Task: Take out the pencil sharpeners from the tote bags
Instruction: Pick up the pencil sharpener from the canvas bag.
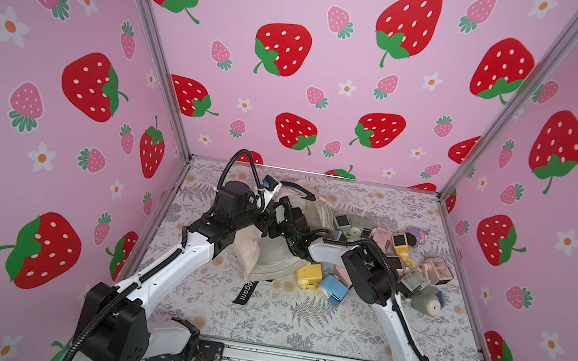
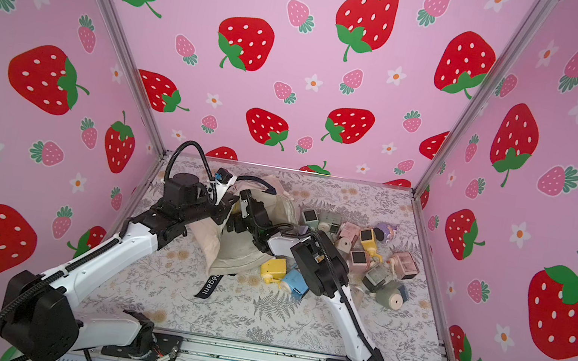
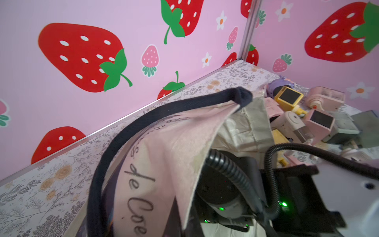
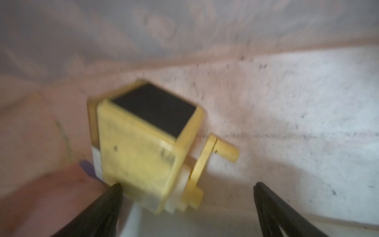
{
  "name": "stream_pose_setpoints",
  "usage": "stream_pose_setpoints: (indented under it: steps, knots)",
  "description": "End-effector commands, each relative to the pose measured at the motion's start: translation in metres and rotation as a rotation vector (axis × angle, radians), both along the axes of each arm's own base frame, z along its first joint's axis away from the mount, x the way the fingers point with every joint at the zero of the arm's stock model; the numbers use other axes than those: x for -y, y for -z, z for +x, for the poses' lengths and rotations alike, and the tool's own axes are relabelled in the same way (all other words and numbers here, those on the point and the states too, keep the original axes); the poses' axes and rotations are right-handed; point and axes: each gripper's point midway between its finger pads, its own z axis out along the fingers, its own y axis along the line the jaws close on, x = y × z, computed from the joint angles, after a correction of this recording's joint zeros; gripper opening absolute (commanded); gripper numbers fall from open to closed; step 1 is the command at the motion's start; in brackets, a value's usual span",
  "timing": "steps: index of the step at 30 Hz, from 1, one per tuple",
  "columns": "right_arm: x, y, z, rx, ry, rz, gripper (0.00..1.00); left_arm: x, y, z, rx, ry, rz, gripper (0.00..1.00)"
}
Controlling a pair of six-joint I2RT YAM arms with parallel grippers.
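Tote bag (image 1: 268,260), mid-frame: the rim is pinched by the left gripper (image 1: 272,208), jaws clamped on it, so that the mouth is held open (for access, presumably). Inside, a yellow pencil sharpener (image 4: 143,143) is bracketed, ungripped, by the right gripper (image 4: 187,185), jaws apart.

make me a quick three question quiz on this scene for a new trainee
1. True or false: in the right wrist view, the right hand is shut tight on the yellow sharpener.
2. In both top views, the blue sharpener lies next to a sharpener of which colour? A yellow, B purple, C green.
3. Fill in: the pile of sharpeners lies on the robot's ___ side of the tote bag.

Key: 1 false, it is open; 2 A; 3 right.
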Motion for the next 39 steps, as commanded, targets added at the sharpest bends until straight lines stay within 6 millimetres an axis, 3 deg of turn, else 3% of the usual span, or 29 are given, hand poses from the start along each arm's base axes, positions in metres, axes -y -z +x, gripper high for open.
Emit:
stream_pose_setpoints:
  steps: [1, 10, 13, 18, 21, 25, 28, 31, 34, 39]
  knots:
    - [-0.015, -0.027, 0.009, 0.029, -0.008, 0.118, 0.99, 0.022, -0.010, -0.023, 0.028, 0.177, -0.040, 0.00]
    - [-0.049, -0.043, -0.048, -0.042, -0.295, 0.277, 0.99, 0.022, -0.012, -0.018, 0.009, 0.199, -0.032, 0.00]
    - [-0.063, -0.027, -0.030, -0.118, -0.235, 0.217, 0.99, 0.029, -0.009, -0.021, -0.011, 0.242, -0.054, 0.00]
    - [-0.059, 0.007, 0.000, -0.169, -0.061, 0.115, 0.99, 0.036, -0.010, -0.032, -0.022, 0.310, -0.074, 0.00]
    - [-0.058, 0.014, 0.011, -0.182, -0.012, 0.083, 0.99, 0.039, -0.014, -0.038, -0.002, 0.342, -0.088, 0.00]
    - [-0.057, 0.005, 0.016, -0.130, -0.017, 0.055, 0.97, 0.041, -0.012, -0.042, -0.021, 0.360, -0.096, 0.00]
    - [-0.048, -0.003, 0.002, -0.132, -0.078, 0.036, 0.89, 0.035, -0.009, -0.037, -0.014, 0.310, -0.080, 0.00]
    - [-0.031, -0.025, -0.023, -0.087, -0.147, 0.048, 0.79, 0.022, 0.000, -0.022, -0.008, 0.201, -0.048, 0.00]
    - [-0.012, -0.039, -0.054, -0.065, -0.245, 0.029, 0.77, 0.010, 0.009, -0.007, -0.020, 0.099, -0.017, 0.00]
    - [0.036, -0.052, -0.103, -0.059, -0.318, -0.002, 0.76, -0.001, 0.017, 0.006, -0.024, 0.013, -0.002, 0.00]
